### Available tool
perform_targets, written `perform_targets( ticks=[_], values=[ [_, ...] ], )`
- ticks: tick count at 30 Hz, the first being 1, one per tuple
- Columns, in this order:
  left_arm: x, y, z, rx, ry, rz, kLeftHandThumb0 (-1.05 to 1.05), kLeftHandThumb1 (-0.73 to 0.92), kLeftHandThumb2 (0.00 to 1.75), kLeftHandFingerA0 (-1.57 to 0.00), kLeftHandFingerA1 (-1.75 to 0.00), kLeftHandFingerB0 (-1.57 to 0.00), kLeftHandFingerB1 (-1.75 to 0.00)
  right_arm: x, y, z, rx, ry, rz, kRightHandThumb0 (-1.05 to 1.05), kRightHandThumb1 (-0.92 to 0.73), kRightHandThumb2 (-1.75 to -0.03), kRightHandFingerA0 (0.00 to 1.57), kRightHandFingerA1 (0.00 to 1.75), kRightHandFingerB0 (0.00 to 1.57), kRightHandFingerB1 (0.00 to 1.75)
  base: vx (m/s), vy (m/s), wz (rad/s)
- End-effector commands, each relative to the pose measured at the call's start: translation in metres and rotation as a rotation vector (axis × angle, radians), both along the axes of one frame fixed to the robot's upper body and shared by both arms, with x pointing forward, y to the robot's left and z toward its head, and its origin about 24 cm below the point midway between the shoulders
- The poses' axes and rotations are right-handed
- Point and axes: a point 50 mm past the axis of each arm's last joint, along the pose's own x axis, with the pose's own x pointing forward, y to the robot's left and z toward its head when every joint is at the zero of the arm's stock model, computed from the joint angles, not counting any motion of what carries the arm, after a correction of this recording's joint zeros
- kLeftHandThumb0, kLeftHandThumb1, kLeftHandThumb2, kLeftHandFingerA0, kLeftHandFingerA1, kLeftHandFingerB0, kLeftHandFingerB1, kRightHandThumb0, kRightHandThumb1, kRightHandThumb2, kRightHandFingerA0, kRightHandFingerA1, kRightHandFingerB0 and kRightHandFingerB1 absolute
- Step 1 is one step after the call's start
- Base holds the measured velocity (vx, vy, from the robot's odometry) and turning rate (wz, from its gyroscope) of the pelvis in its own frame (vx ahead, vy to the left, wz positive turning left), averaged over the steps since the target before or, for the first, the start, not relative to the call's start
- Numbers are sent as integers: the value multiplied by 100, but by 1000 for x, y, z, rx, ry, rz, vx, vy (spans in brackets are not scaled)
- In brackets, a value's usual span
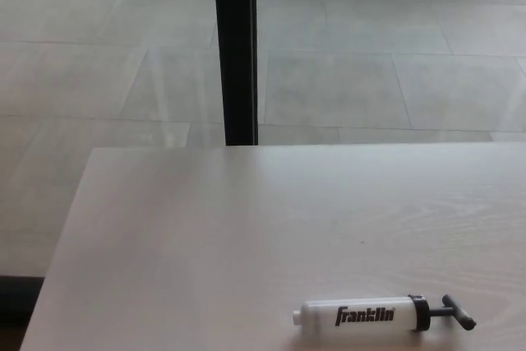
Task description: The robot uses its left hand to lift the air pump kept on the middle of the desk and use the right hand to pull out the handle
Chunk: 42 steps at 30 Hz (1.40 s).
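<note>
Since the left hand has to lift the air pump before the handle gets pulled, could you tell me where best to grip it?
Probably the white barrel, near its middle, coming from above. The air pump lies flat on the desk, with its T-handle pointing right. Fingers across the barrel would leave that end free for the right hand. Neither hand is in view.

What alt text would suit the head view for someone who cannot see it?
A white Franklin air pump lies on its side near the front edge of a pale wooden desk, its dark T-handle pointing right. Behind the desk, a black post rises from a tiled floor. No robot hand shows.
</note>
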Motion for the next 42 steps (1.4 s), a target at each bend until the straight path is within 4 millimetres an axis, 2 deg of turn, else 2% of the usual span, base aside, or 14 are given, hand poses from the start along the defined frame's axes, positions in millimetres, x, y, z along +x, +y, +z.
perform_targets(
  ticks=[1,8,9,10,11,12,17,19,20,22,26,35,36,42],
  values=[
    [-7,17,17,14,-145,120,-50,61,59,-65,-51,-57,-47,2,-22,29,-71,-217,-23,-50,-72,-61,63,78,32,33,0,0,0],
    [-9,21,22,1,-288,258,-48,63,57,-57,-52,-51,-45,0,-37,41,-94,-275,-140,-51,-75,-62,58,65,30,33,0,0,0],
    [-7,26,26,14,-332,281,-49,62,59,-59,-57,-60,-51,-5,-43,45,-100,-295,-227,-54,-60,-91,56,72,26,49,0,0,0],
    [-6,29,29,16,-379,339,-49,60,58,-56,-61,-55,-52,-7,-46,46,-82,-308,-272,-47,-76,-62,57,68,31,35,0,0,0],
    [-2,32,31,26,-408,355,-48,51,93,-53,-70,-45,-61,-9,-49,47,-90,-305,-324,-46,-75,-62,61,67,36,36,0,0,0],
    [5,38,36,56,-469,385,-53,63,59,-52,-65,-53,-59,-11,-55,50,-91,-329,-402,-45,-74,-62,66,63,39,37,0,0,0],
    [45,59,56,179,-631,397,-58,71,61,-51,-62,-43,-48,-1,-69,68,-105,-446,-461,-54,-61,-92,64,73,32,50,0,0,0],
    [102,72,86,252,-767,239,-56,57,100,-42,-67,-25,-52,28,-78,94,-105,-636,-426,-50,-74,-62,65,68,38,36,0,0,0],
    [128,73,100,277,-824,186,-59,69,60,-47,-57,-49,-52,42,-80,105,-128,-688,-413,-49,-73,-62,67,64,40,36,0,0,0],
    [155,72,117,310,-888,144,-59,69,60,-47,-57,-49,-52,58,-81,117,-151,-744,-397,-49,-73,-62,67,64,40,36,0,0,0],
    [271,-7,207,412,-1125,-343,-61,62,59,-52,-58,-55,-47,126,-48,178,-233,-994,-163,-56,-61,-93,61,66,36,51,0,0,0],
    [341,-150,257,244,-1386,-715,-47,51,91,-43,-63,-30,-54,178,4,201,-214,-1122,-8,-57,-74,-62,69,60,45,35,0,0,0],
    [345,-164,260,212,-1409,-756,-61,66,62,-47,-64,-40,-49,183,8,200,-200,-1135,5,-57,-63,-96,62,68,38,51,0,0,0],
    [366,-272,263,83,-1400,-1148,-63,61,57,-40,-63,-40,-52,206,32,188,-111,-1161,52,-48,-80,-64,60,65,38,35,0,0,0]
  ],
)
